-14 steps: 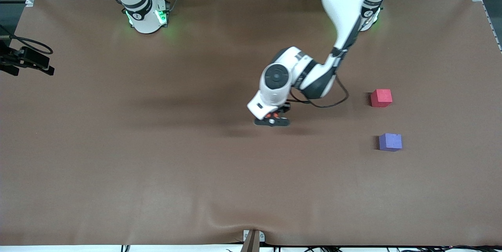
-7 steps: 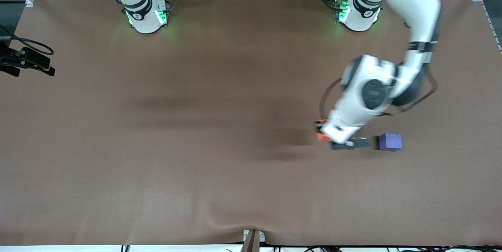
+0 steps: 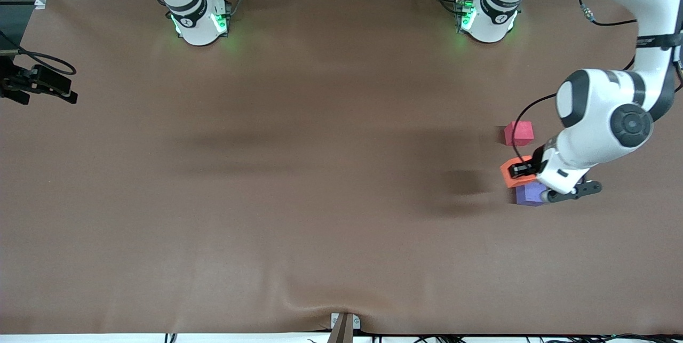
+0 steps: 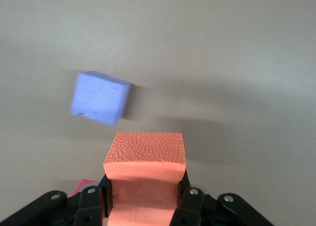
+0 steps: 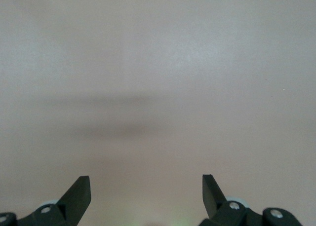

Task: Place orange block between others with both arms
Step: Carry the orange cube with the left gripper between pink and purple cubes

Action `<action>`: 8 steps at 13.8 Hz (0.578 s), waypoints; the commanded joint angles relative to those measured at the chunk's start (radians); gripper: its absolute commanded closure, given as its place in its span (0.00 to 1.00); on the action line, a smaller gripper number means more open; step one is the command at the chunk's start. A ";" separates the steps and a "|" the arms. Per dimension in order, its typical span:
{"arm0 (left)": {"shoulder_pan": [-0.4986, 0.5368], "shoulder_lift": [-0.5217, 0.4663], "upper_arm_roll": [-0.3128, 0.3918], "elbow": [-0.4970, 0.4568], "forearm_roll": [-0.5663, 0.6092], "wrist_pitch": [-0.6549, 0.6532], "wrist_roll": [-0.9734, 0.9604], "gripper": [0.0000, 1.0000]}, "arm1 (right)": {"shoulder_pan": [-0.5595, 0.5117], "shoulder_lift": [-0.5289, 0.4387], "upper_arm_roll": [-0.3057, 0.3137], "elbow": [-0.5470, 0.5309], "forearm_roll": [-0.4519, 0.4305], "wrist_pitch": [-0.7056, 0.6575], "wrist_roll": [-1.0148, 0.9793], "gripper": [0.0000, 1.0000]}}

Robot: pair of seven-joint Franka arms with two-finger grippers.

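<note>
My left gripper (image 3: 520, 171) is shut on the orange block (image 3: 513, 172), held in the air over the gap between the two others. The pinkish-red cube (image 3: 518, 133) lies farther from the front camera. The purple-blue cube (image 3: 528, 194) lies nearer and is partly covered by the hand. In the left wrist view the orange block (image 4: 144, 149) sits squeezed between the left gripper's (image 4: 144, 191) fingers, with the purple-blue cube (image 4: 99, 97) on the table and a sliver of the pinkish-red cube (image 4: 82, 188). My right gripper (image 5: 146, 186) is open over bare table, and that arm waits.
Both cubes lie toward the left arm's end of the brown table (image 3: 267, 172). My black right gripper (image 3: 40, 84) juts in at the right arm's end. A small clamp (image 3: 344, 326) sits at the table's front edge.
My left arm has swung from the middle of the table toward its own end, carrying the orange block to a spot over the two cubes. The right arm has not moved.
</note>
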 commanded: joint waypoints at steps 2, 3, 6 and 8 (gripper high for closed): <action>0.074 -0.053 -0.015 -0.120 0.001 0.018 0.071 0.56 | 0.020 -0.022 -0.008 -0.017 -0.007 0.009 0.036 0.00; 0.074 -0.062 -0.015 -0.163 0.004 0.049 0.072 0.56 | 0.012 -0.023 -0.010 -0.019 -0.007 0.002 0.036 0.00; 0.077 -0.070 -0.012 -0.258 0.013 0.158 0.169 0.55 | -0.014 -0.046 -0.013 -0.022 -0.007 -0.026 0.036 0.00; 0.128 -0.064 -0.012 -0.257 0.015 0.159 0.236 0.55 | -0.054 -0.068 -0.004 -0.026 -0.007 -0.044 0.034 0.00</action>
